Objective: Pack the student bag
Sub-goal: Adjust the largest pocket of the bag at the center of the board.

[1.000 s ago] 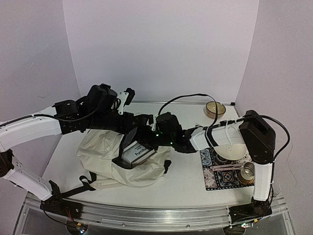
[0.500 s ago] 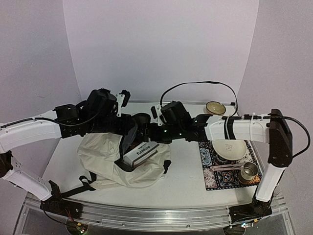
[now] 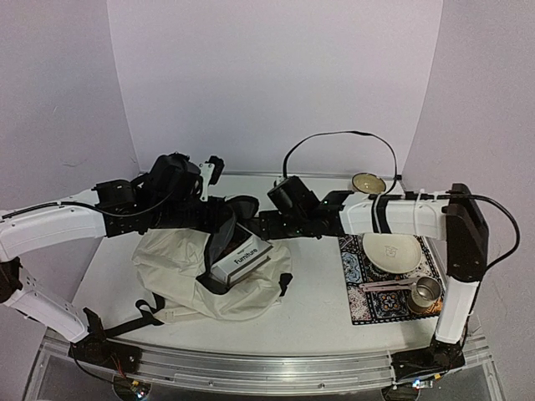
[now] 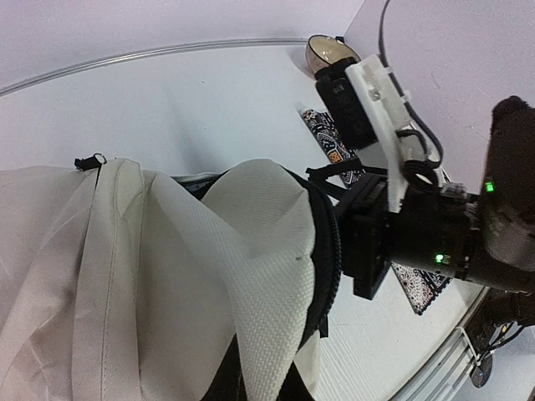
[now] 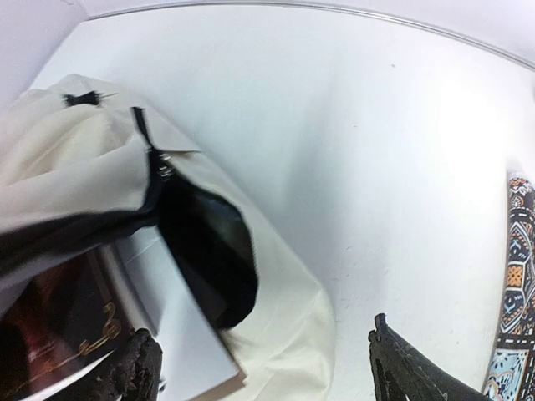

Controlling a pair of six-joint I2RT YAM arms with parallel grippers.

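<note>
The student bag (image 3: 175, 267) lies on the table's left half, cream fabric with black zippers and straps. My left gripper (image 3: 216, 224) is shut on the bag's flap and holds its opening up; in the left wrist view the flap (image 4: 267, 251) rises from between the fingers of my left gripper (image 4: 267, 376). A white book (image 3: 242, 259) marked "Furniture" stands partly inside the opening. My right gripper (image 3: 255, 224) hovers just above and behind the opening, open and empty. In the right wrist view its fingers (image 5: 138, 368) stand wide apart over the book (image 5: 150, 309) and the bag's edge (image 5: 50, 175).
A patterned mat (image 3: 376, 305) at the right carries a white plate (image 3: 391, 251) and a metal cup (image 3: 425, 292). A small bowl (image 3: 368, 184) stands at the back right. The bag's black straps (image 3: 146, 311) trail toward the near edge.
My right gripper has let go of the book and drawn back and up from the opening. The book stays in the bag. The left gripper still holds the flap.
</note>
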